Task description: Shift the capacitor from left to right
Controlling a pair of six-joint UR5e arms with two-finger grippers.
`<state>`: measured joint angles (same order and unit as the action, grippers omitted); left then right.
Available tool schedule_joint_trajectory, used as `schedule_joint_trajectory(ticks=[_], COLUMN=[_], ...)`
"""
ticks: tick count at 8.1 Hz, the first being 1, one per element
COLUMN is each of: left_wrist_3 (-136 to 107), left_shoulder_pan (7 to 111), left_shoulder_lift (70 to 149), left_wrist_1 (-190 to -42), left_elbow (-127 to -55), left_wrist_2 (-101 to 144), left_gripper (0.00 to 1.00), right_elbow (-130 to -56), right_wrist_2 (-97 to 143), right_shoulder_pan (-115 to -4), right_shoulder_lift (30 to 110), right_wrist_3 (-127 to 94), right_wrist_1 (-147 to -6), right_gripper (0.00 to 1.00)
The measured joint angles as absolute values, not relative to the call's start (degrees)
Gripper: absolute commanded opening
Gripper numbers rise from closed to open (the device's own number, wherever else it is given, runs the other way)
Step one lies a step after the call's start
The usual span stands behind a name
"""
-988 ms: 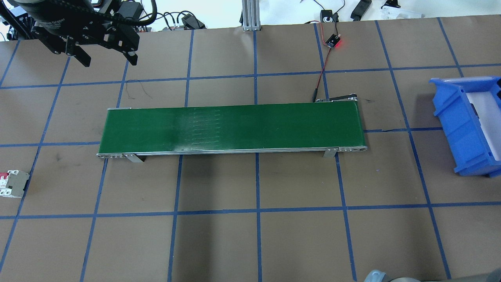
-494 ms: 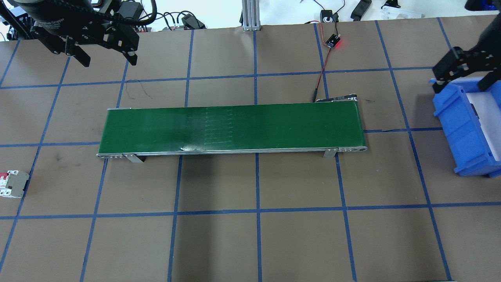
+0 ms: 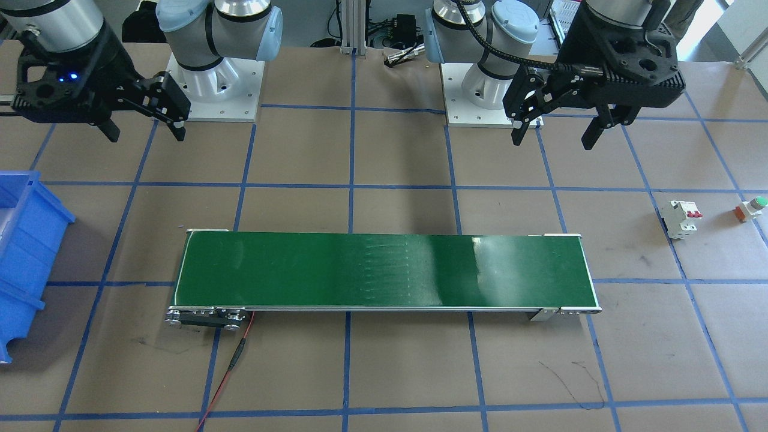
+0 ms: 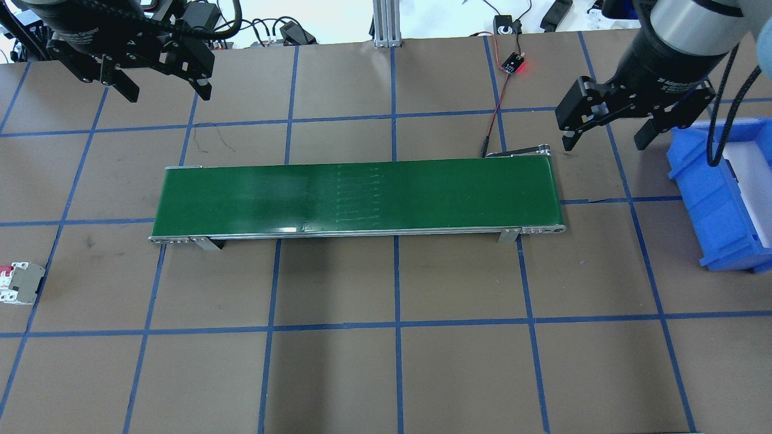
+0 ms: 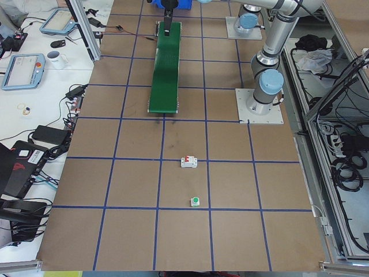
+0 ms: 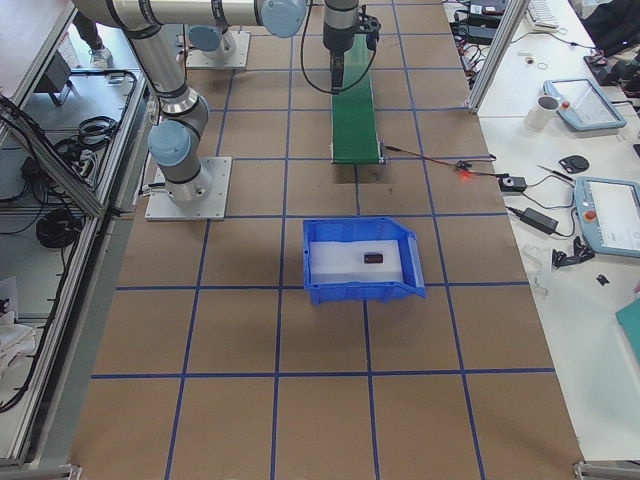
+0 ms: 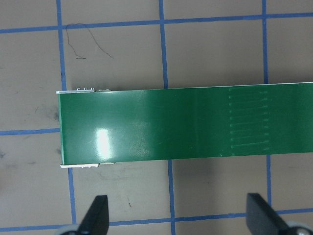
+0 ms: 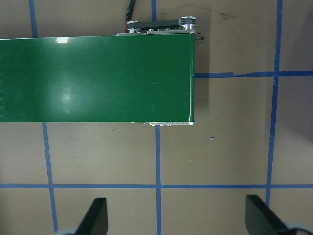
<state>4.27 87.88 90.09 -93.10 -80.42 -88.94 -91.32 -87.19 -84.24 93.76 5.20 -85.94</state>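
Note:
The capacitor (image 6: 374, 257), a small dark cylinder, lies on the white floor of the blue bin (image 6: 362, 291), seen in the exterior right view. My left gripper (image 4: 164, 94) is open and empty, high over the table behind the left end of the green conveyor belt (image 4: 356, 196); it also shows in the front-facing view (image 3: 552, 141). My right gripper (image 4: 603, 144) is open and empty, beside the belt's right end, left of the bin (image 4: 718, 199). Both wrist views show open fingers (image 8: 176, 215) above the belt ends (image 7: 178, 215).
A white circuit breaker (image 3: 681, 219) with a red switch and a small button (image 3: 750, 209) with a green cap lie on the table on my left side. A red-lit sensor board (image 4: 514, 63) with a wire sits behind the belt.
My right arm has come into the overhead view from the right and moved left, from over the bin to beside the belt's right end. The belt's marks have shifted right. My left arm is still.

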Motion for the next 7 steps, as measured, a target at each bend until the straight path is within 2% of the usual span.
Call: schedule_joint_trajectory(ticks=[7], left_wrist_3=[4.3], left_shoulder_pan=[87.9], left_shoulder_lift=[90.0], left_wrist_1=[-93.1], left_elbow=[-80.4], left_wrist_2=[-88.9], left_gripper=[1.0], right_elbow=[-91.3], right_wrist_2=[-87.8], right_shoulder_pan=[-87.1], right_shoulder_lift=[93.8], right_wrist_3=[4.3], right_wrist_1=[-85.9], right_gripper=[1.0])
